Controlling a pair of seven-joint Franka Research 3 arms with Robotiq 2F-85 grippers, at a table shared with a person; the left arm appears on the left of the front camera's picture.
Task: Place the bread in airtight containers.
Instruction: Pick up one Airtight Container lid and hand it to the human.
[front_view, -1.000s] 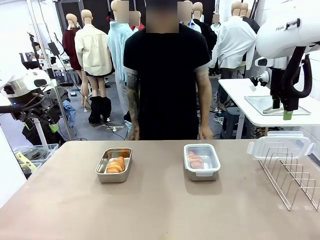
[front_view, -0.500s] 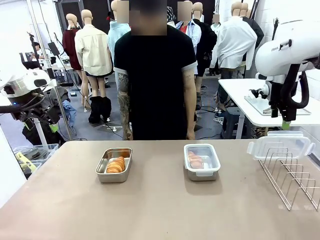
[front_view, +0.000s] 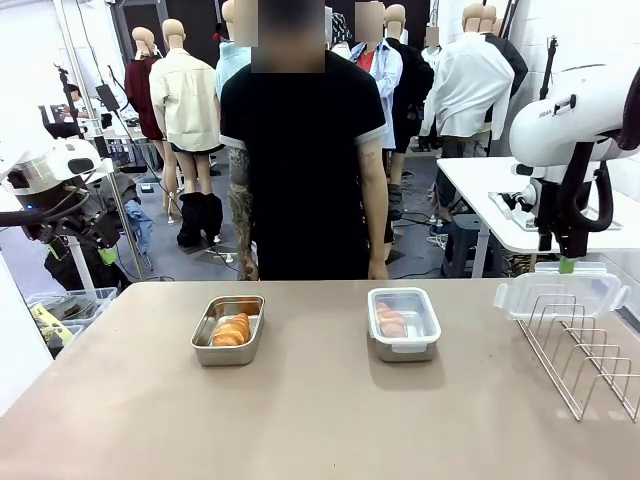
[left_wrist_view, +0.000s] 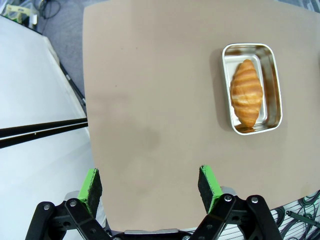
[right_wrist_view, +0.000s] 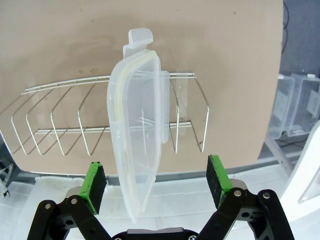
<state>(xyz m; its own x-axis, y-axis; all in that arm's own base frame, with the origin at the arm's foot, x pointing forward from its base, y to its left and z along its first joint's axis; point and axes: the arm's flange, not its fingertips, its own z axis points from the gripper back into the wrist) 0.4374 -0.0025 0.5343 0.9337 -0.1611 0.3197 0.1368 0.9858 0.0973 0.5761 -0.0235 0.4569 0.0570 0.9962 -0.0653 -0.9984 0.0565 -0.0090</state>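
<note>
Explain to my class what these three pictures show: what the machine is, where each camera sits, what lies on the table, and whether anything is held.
Two white robot arms share a beige table with a person. The front picture looks across it; the other two look down from each wrist. Both the left gripper and right gripper are open, holding nothing. One golden croissant-shaped roll lies in an open steel pan; another roll sits in a lidded steel pan. A spare clear plastic lid stands in a wire rack, below the right gripper.

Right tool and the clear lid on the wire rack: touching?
Apart. In the right wrist view the right tool is open, and its green pads stand clear on either side of the clear lid in the wire rack.
</note>
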